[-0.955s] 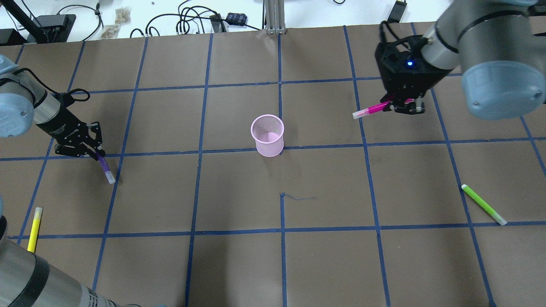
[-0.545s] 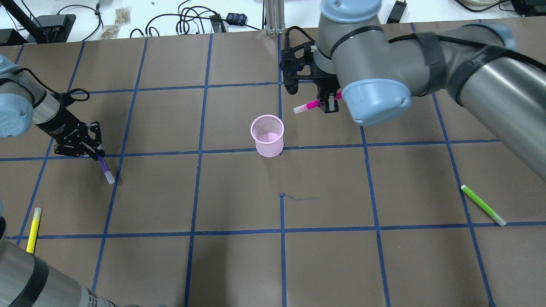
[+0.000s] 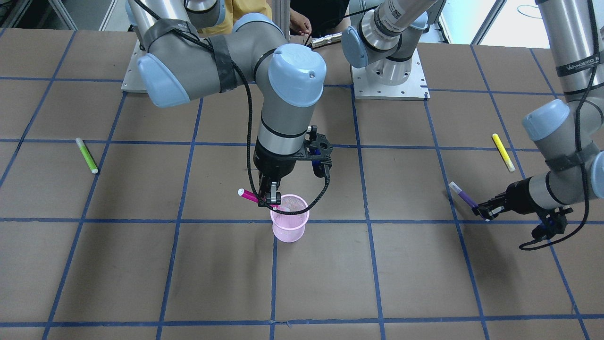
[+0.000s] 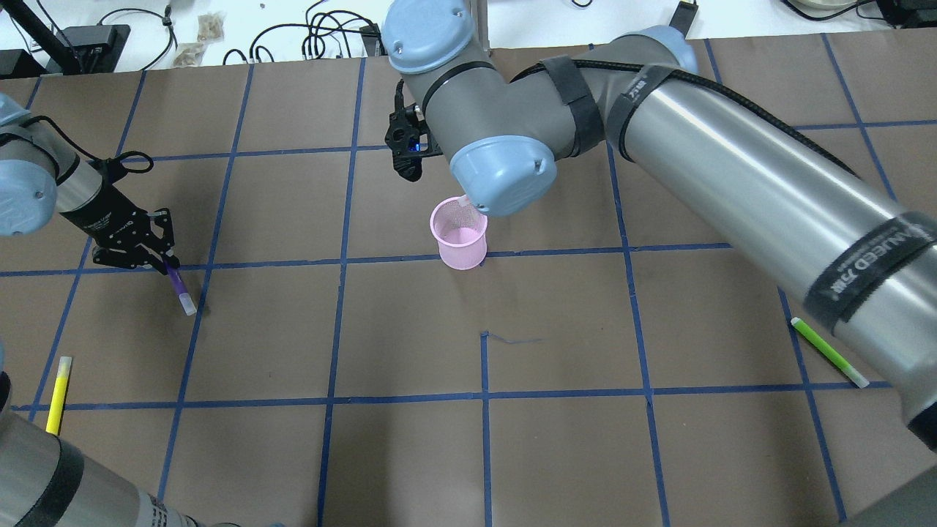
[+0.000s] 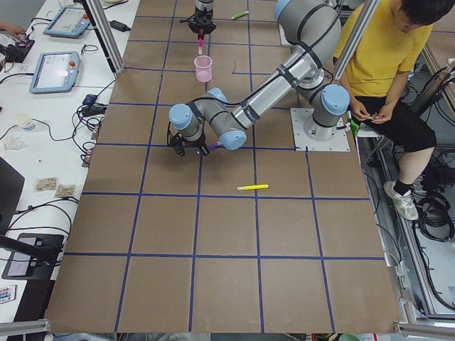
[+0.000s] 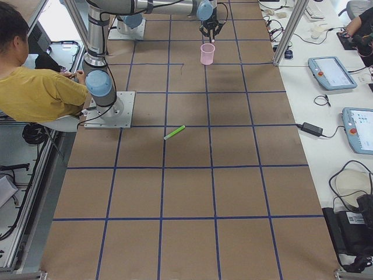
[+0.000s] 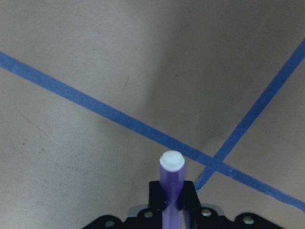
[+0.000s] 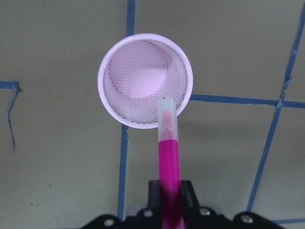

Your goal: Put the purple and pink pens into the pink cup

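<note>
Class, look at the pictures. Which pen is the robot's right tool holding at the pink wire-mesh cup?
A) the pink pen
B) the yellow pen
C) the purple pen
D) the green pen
A: the right tool is shut on the pink plastic pen, whose clear-capped tip lies over the rim of the pink wire-mesh cup in the right wrist view; the purple pen is in the left tool.

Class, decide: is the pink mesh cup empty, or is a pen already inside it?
Empty: the pink cup shows only bare mesh inside; the pink pen hangs over its rim.
</note>
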Robot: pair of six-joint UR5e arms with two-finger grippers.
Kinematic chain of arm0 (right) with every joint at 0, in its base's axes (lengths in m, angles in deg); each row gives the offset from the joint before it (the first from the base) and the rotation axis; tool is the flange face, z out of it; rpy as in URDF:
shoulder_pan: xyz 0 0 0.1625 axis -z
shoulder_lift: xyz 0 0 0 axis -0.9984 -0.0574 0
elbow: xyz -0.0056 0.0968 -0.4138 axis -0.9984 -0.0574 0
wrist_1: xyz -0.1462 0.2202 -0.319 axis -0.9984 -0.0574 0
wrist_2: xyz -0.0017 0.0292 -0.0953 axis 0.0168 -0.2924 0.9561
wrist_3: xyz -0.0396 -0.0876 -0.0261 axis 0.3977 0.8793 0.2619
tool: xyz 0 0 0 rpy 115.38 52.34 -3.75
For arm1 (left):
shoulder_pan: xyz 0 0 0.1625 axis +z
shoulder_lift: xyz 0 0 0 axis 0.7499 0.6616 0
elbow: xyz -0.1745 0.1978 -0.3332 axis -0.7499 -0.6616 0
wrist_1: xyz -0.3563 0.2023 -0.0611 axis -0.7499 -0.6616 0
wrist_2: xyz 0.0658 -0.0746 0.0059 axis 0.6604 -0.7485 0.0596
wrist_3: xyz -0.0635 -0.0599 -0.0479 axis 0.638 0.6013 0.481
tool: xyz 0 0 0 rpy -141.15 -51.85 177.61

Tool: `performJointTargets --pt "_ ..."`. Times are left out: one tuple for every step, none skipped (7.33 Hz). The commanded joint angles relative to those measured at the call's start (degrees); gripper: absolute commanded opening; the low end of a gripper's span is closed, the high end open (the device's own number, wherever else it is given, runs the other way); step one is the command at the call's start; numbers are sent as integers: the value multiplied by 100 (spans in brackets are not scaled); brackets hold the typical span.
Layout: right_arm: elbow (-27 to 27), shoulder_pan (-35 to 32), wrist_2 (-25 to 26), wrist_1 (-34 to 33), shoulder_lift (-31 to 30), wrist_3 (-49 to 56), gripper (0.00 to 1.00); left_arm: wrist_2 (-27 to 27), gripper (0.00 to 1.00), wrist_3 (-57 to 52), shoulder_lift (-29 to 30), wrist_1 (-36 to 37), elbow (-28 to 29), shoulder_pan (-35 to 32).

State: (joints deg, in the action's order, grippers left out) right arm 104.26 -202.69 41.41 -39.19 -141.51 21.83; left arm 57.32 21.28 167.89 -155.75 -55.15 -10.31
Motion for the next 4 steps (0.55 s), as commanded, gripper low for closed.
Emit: performJointTargets --pt "-65 -108 152 -19 316 -407 0 0 0 -1 2 0 0 0" --pt "-65 -135 143 -19 343 -461 0 -9 0 -1 -24 0 0 -9" --pt "-47 -187 152 -45 396 -471 0 0 0 -1 -102 0 9 -61" --pt "-65 -240 143 -167 483 -471 0 70 0 8 -251 -8 105 -279"
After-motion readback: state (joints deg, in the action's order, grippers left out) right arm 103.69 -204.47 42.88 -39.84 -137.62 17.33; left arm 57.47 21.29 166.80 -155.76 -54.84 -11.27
